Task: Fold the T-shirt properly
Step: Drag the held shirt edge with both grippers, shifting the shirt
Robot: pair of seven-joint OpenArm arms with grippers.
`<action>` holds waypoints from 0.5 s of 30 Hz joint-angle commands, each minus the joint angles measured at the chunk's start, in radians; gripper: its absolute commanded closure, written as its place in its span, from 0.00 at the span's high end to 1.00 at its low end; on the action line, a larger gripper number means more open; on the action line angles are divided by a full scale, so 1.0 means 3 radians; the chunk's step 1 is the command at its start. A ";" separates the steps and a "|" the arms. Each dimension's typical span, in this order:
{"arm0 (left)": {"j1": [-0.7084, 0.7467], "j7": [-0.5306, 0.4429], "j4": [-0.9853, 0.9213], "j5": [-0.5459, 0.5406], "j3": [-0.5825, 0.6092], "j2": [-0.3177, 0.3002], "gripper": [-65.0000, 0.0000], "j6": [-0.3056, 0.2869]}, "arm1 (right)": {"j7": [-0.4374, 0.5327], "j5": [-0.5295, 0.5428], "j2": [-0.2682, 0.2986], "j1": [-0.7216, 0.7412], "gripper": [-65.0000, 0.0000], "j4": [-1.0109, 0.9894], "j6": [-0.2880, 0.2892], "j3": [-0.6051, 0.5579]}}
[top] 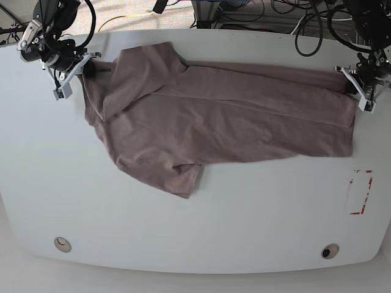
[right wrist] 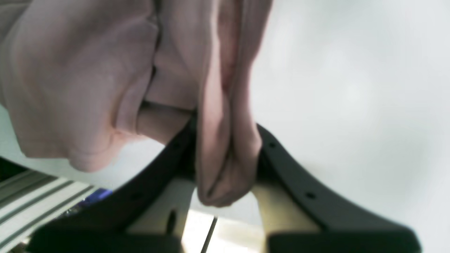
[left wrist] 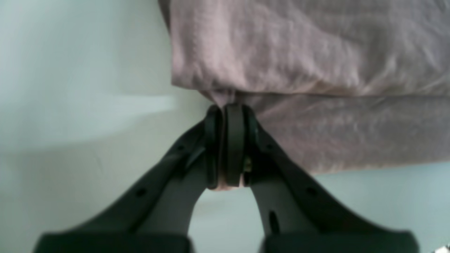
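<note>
The mauve-pink T-shirt (top: 220, 116) lies stretched across the far half of the white table (top: 195, 220), folded lengthwise, one sleeve pointing toward the front at the left. My left gripper (top: 353, 85), at the base view's right, is shut on the shirt's far right corner; in the left wrist view the gripper (left wrist: 228, 109) pinches a fold of the T-shirt (left wrist: 316, 70). My right gripper (top: 85, 68), at the base view's left, is shut on the shirt's far left corner; in the right wrist view the gripper (right wrist: 225, 140) holds a thick bunch of the T-shirt (right wrist: 225, 158) between its fingers.
A red-outlined rectangle (top: 358, 191) is marked on the table at the right. Two round holes (top: 61, 244) (top: 330, 251) sit near the front edge. Cables (top: 269, 15) lie beyond the table's far edge.
</note>
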 commanded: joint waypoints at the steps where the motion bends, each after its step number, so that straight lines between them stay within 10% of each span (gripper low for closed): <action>1: 0.0082 0.0160 0.0102 0.0108 -0.0097 -0.0050 0.02 0.0008 | 0.0019 -0.0011 0.0083 -0.0152 0.09 0.0152 0.0002 0.0021; 6: 0.0246 0.0165 0.0204 0.0108 -0.0123 -0.0050 0.03 0.0008 | 0.0014 -0.0011 0.0073 -0.0269 0.13 0.0152 0.0002 0.0175; 15: 0.0338 0.0324 0.0256 0.0108 -0.0123 -0.0045 0.36 0.0008 | 0.0004 0.0434 0.0002 -0.0387 0.79 0.0382 0.0002 0.0533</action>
